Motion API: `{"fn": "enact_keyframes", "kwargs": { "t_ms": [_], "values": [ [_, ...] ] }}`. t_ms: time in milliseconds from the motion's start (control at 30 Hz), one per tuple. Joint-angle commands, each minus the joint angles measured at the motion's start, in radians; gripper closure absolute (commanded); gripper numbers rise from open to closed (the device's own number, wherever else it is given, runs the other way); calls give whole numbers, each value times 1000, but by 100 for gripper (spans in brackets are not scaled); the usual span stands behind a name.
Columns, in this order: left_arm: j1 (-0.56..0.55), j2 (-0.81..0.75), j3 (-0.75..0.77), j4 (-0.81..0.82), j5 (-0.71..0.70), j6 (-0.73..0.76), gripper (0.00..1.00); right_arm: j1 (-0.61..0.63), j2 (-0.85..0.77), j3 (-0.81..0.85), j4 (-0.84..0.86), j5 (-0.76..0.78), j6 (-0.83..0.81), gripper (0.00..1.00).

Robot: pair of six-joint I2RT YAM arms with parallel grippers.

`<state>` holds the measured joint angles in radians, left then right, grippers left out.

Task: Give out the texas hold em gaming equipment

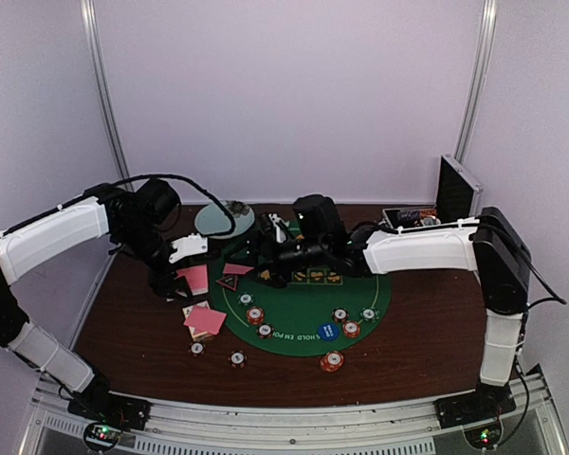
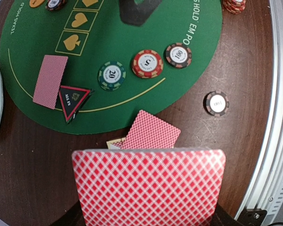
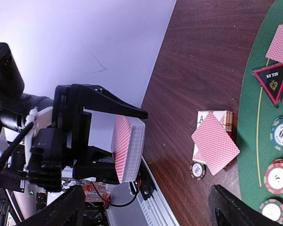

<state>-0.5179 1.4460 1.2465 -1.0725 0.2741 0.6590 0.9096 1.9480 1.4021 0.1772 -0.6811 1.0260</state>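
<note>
Brown table [image 2: 37,160] bears green mat [image 2: 132,42], chips [image 2: 147,63], loose cards [image 2: 151,131]; left jaws clamp deck [image 2: 148,186], right jaws gape.

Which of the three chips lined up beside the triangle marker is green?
The chip marked 20, nearest the triangle marker; its neighbours are red and dark.

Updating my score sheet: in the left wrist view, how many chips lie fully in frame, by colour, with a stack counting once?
Green chip: 1
Red chip: 1
Dark chips: 2
Total: 4
</note>
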Motion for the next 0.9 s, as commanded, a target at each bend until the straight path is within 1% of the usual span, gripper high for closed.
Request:
{"fn": "enact_keyframes", "kwargs": {
  "t_ms": [0, 200, 533, 867],
  "values": [
    [5, 5, 53, 9, 44, -26, 88, 17, 57, 42, 101, -39, 65, 8],
    [4, 18, 73, -2, 62, -36, 88, 36, 85, 54, 142, -60, 93, 14],
    [4, 21, 82, -3, 62, -40, 88, 52, 149, 133, 170, -94, 131, 16],
    [4, 28, 93, -10, 74, -41, 89, 70, 219, 211, 173, -118, 159, 21]
  ]
}}
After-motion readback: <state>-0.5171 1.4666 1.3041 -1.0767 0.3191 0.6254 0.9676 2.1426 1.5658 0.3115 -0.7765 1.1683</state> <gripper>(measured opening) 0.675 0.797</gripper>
